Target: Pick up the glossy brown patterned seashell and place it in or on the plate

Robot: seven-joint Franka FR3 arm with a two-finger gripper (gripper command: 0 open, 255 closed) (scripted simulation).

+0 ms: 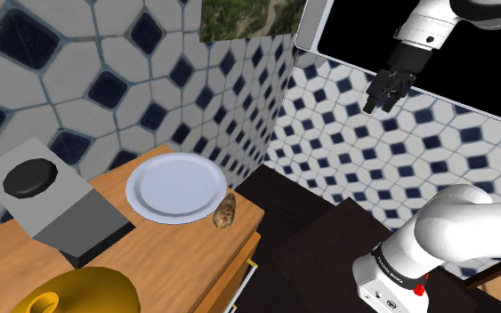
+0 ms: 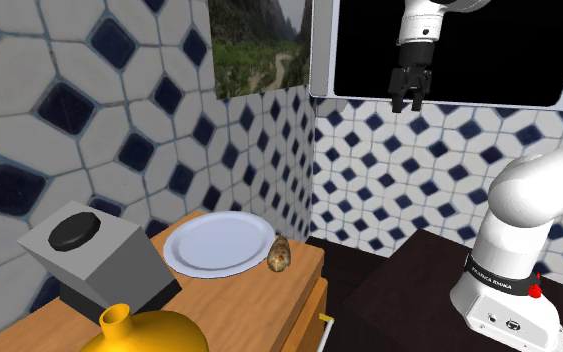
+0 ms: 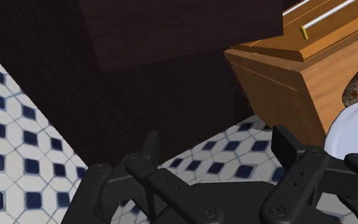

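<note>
Basically nothing's done yet: the brown mottled seashell (image 1: 225,212) sits on the wooden worktop (image 1: 175,258), just beside the white plate (image 1: 175,184) on its right in the shoulder view. The hand (image 1: 387,94) hangs high up, well apart from it, fingers spread and empty, so the whole pick-and-place is left.

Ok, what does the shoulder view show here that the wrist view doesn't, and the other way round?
Shoulder, not wrist: the grey box with a black disc on it, the yellow vase, the landscape picture and the arm's base. Wrist, not shoulder: the tiles at the wooden cabinet's foot, and the fingers close up, standing apart. Both: the white plate, the brown seashell beside its rim on the cabinet's top, and the gripper, empty.
</note>
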